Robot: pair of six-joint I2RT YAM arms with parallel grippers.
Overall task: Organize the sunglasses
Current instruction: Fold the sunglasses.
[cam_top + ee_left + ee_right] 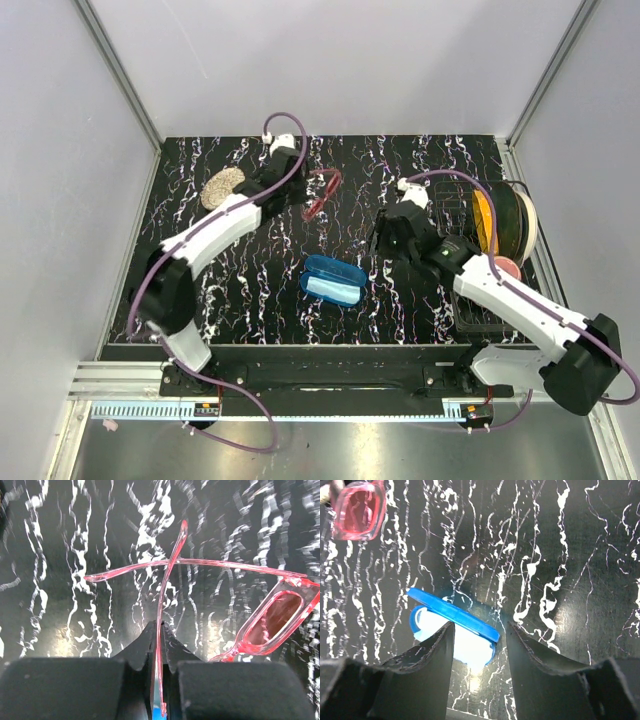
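The pink sunglasses [323, 193] hang at the back middle of the mat, temples unfolded. My left gripper [297, 190] is shut on one temple arm [161, 645]; the other temple crosses it and a pink lens [278, 620] shows at the right. One lens also shows in the right wrist view [359, 509]. The blue case [333, 279] lies open in the mat's middle with a light blue cloth [467, 642] inside. My right gripper [383, 238] is open and empty, above and right of the case [452, 615].
A tan round pad [222, 186] lies at the back left. A black wire rack [470, 250] at the right holds upright orange, dark and cream plates [503, 220] and a pink item [506, 267]. The black marbled mat [250, 290] covers the table.
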